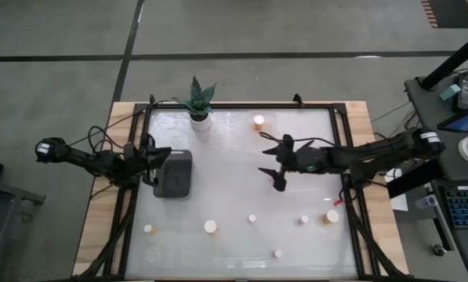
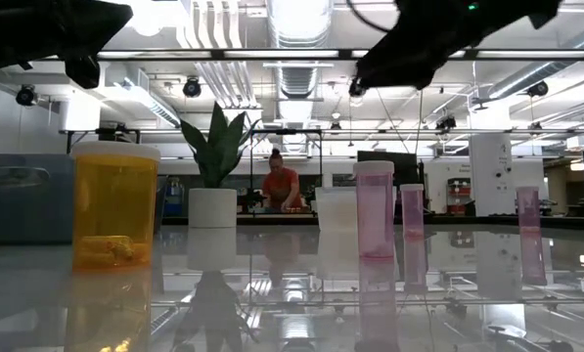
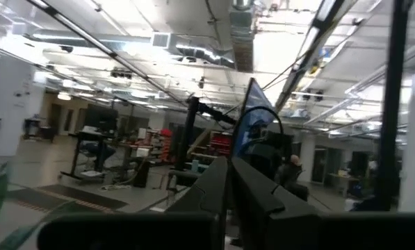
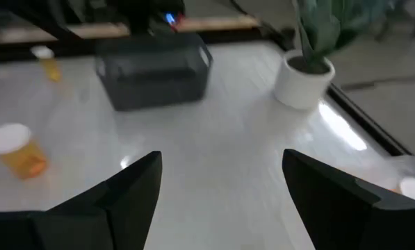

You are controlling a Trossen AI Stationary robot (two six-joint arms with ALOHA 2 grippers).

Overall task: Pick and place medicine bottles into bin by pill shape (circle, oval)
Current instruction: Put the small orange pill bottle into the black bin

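Several white-capped medicine bottles stand upright on the white table: orange ones at the far side (image 1: pixel 259 121), near left (image 1: pixel 149 229), near middle (image 1: pixel 210 226) and near right (image 1: pixel 331 216), and small pinkish ones (image 1: pixel 252 218) (image 1: pixel 304 220) (image 1: pixel 277 253). The dark grey bin (image 1: pixel 174 173) sits at the left. I cannot make out the clear tray. My right gripper (image 1: pixel 279 163) is open and empty above the table's middle, also seen in the right wrist view (image 4: pixel 221 187). My left gripper (image 1: pixel 163 154) hovers at the dark bin's far left corner, shut and empty, tipped upward (image 3: pixel 229 167).
A white pot with a green plant (image 1: pixel 200 117) stands at the far edge, left of the far orange bottle. A black frame (image 1: pixel 339 133) runs round the table. A person (image 2: pixel 282 186) works in the room beyond. Bare tabletop lies between the bin and my right gripper.
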